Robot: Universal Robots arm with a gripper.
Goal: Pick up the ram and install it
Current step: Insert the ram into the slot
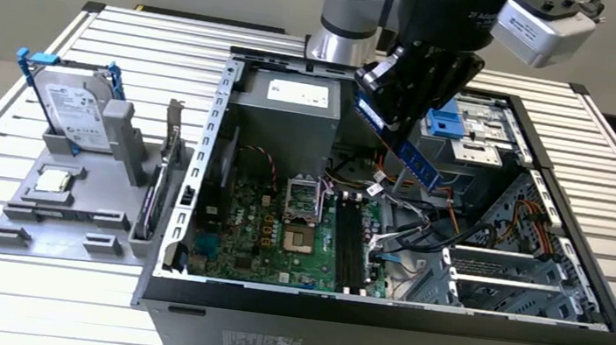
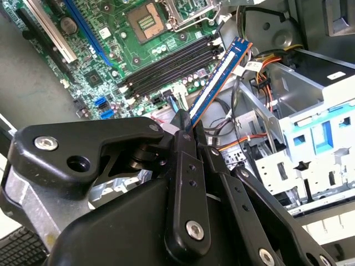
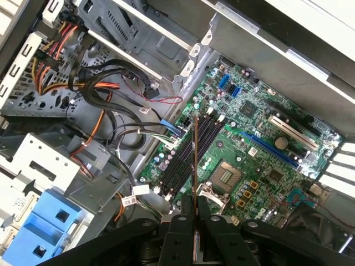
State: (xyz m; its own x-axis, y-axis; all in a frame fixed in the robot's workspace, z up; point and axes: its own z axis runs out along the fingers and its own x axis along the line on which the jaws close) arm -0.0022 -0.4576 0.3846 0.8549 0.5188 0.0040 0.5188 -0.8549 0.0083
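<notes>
Gripper [image 1: 412, 115]: clenched on the ram [image 1: 414, 155], fingers pinching the middle of the stick. Ram: blue, tilted, held in the air above the open computer case [image 1: 385, 310], over the black memory slots [image 1: 348, 248] of the green motherboard [image 1: 265, 233], not touching them. Hard drive [image 1: 68, 112]: on the grey stand beside the case.

Slatted metal table [image 1: 91, 22] under open computer case [image 1: 384, 323] and grey fixture [image 1: 66, 227]

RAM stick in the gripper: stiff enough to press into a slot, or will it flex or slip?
Probably stiff: the ram juts straight from the gripper, without sag. Likely light, being thin. It is pinched near its middle, so it might pivot or slip when pressed into the slots.
</notes>
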